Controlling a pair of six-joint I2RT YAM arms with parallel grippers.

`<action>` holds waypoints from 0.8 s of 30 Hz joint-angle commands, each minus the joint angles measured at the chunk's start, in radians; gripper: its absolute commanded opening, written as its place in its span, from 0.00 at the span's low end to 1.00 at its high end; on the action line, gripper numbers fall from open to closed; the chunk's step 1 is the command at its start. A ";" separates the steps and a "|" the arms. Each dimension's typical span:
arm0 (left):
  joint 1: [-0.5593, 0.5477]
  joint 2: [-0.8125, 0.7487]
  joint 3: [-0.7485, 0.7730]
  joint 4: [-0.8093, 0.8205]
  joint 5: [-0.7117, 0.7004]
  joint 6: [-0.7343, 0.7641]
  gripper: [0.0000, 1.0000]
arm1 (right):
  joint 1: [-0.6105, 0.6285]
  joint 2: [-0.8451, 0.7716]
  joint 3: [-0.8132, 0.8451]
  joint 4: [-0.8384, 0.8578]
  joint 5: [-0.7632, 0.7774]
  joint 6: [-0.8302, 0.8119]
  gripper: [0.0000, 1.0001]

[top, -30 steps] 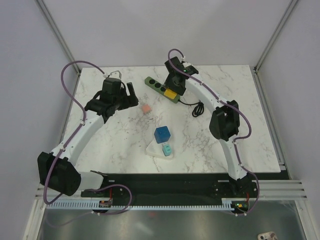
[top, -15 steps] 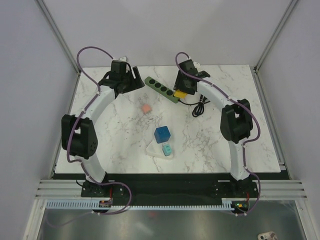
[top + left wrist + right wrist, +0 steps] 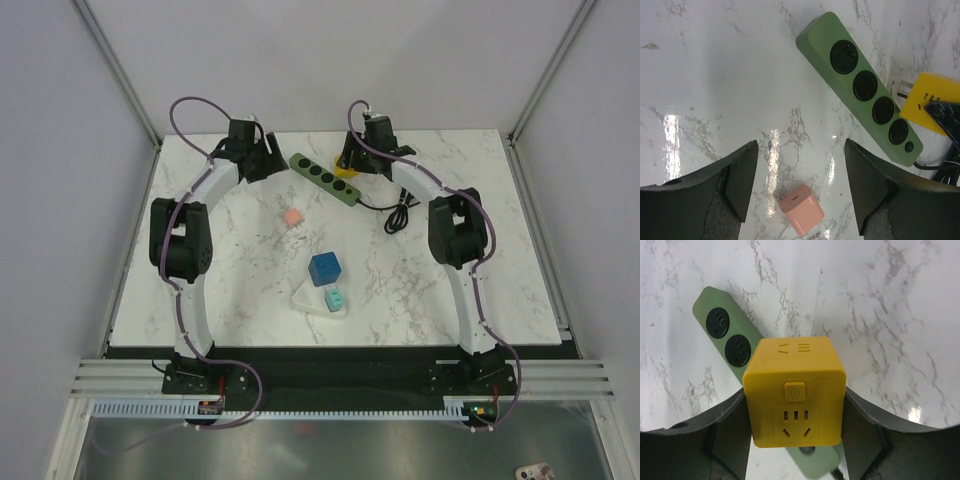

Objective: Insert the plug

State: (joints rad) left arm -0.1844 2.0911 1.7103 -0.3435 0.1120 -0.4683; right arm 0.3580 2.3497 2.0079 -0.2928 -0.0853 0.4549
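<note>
Right end effector [image 3: 795,407] is gripping the yellow adapter [image 3: 795,382]; left end effector [image 3: 800,170] is gaping, empty. I am squaring the prongs [image 3: 903,90] to the power strip [image 3: 860,85].

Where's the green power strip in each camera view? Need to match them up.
Top external: green power strip lies diagonally at the table's far centre, between the two arm ends.
Left wrist: the strip runs diagonally from upper centre down to the right.
Right wrist: the strip shows left of centre, partly hidden behind the cube.
Shared landmark: yellow cube, by the strip's cable end in all three views.
</note>
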 commanded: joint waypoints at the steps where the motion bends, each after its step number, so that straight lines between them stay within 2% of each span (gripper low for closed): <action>1: 0.025 0.037 0.037 0.032 0.047 -0.032 0.76 | 0.001 0.109 0.123 0.101 -0.094 -0.045 0.00; 7: 0.049 0.058 0.031 0.054 0.075 -0.044 0.76 | 0.004 0.266 0.264 0.129 -0.223 -0.090 0.00; 11: 0.080 0.058 0.028 0.054 0.112 -0.050 0.75 | 0.016 0.277 0.247 0.142 -0.517 -0.163 0.00; 18: 0.109 0.041 0.006 0.049 0.184 0.020 0.75 | 0.056 0.241 0.164 0.109 -0.619 -0.269 0.00; 24: 0.112 -0.005 -0.072 0.012 0.229 0.025 0.70 | 0.071 0.178 0.120 -0.020 -0.588 -0.353 0.00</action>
State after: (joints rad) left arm -0.0734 2.1437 1.6909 -0.3260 0.2817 -0.4778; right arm 0.4107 2.5824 2.1700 -0.1547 -0.6422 0.1909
